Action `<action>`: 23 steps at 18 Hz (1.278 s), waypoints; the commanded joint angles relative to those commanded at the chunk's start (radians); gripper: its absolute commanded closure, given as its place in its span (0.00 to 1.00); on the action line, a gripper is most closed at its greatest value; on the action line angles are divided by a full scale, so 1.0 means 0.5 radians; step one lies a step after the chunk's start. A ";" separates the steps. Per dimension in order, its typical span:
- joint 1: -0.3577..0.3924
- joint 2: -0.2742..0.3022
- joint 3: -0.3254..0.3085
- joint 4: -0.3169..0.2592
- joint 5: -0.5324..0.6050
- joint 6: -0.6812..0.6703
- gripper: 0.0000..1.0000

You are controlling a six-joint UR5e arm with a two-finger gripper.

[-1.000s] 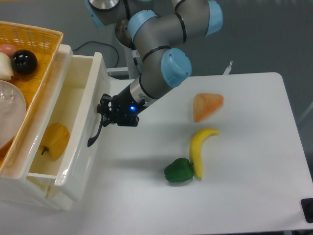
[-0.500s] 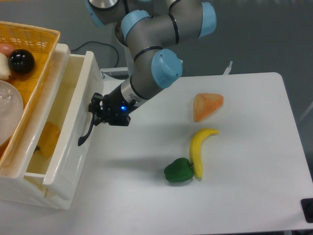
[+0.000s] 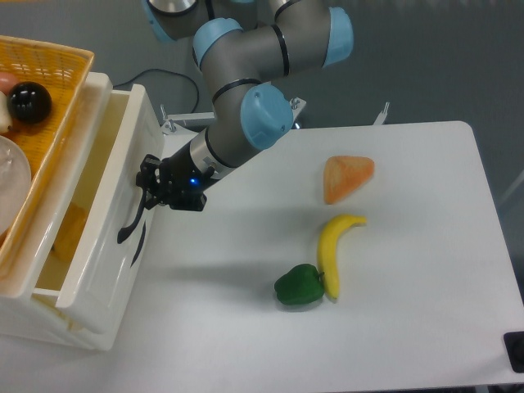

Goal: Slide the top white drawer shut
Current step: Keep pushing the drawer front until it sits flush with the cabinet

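Observation:
The top white drawer [image 3: 98, 237] stands part-way open at the left, its glossy front panel facing the table. A curved black handle [image 3: 129, 227] runs down that panel. My gripper [image 3: 148, 182] is pressed against the panel at the handle's upper end. Its black fingers [image 3: 146, 169] merge with the black handle, so I cannot tell whether they close on it. A yellow-orange fruit [image 3: 70, 233] lies inside the drawer, partly hidden by the white top of the drawer unit.
An orange woven basket [image 3: 61, 78] with a black ball [image 3: 29, 103] sits on top of the drawer unit. On the white table [image 3: 426, 327] lie an orange wedge [image 3: 347, 177], a banana [image 3: 333, 250] and a green pepper [image 3: 299, 286].
The gripper has moved left and slightly up, and the drawer front has slid left with it, narrowing the open gap. The fruit on the table has not moved.

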 joint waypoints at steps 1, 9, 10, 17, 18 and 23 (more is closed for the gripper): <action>0.000 0.000 0.000 0.000 0.000 -0.003 0.99; -0.025 -0.015 0.000 0.006 0.003 -0.006 0.99; -0.034 -0.018 0.000 0.009 0.003 -0.009 0.99; -0.074 -0.037 0.000 0.012 0.006 -0.021 0.99; -0.089 -0.040 0.000 0.012 0.006 -0.021 0.99; -0.095 -0.046 0.000 0.012 0.006 -0.021 0.99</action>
